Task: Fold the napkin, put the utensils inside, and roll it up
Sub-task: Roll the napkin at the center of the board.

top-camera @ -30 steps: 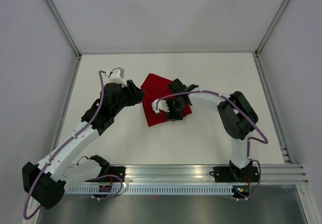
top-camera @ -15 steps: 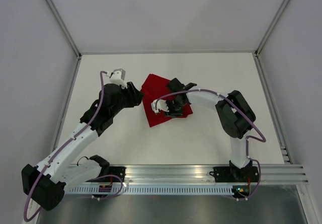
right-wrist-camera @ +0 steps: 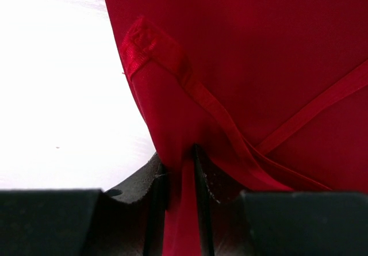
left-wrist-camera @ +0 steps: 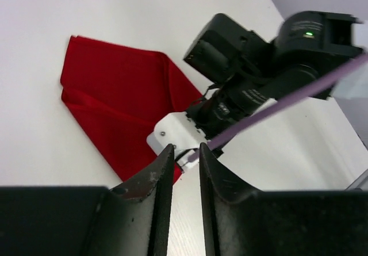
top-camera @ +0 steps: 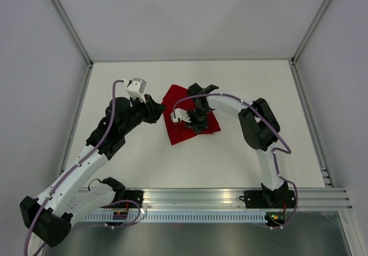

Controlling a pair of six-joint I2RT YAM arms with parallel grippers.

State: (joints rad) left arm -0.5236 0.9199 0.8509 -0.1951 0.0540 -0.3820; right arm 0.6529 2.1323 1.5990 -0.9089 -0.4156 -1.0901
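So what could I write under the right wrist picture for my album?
The right gripper pinches a fold of the red napkin, white table showing on the left.

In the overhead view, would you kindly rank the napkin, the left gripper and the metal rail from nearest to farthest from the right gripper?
1. The napkin: pinched in the right gripper itself, so touching.
2. The left gripper: just to the left, at the napkin's left edge.
3. The metal rail: along the near edge, farthest.
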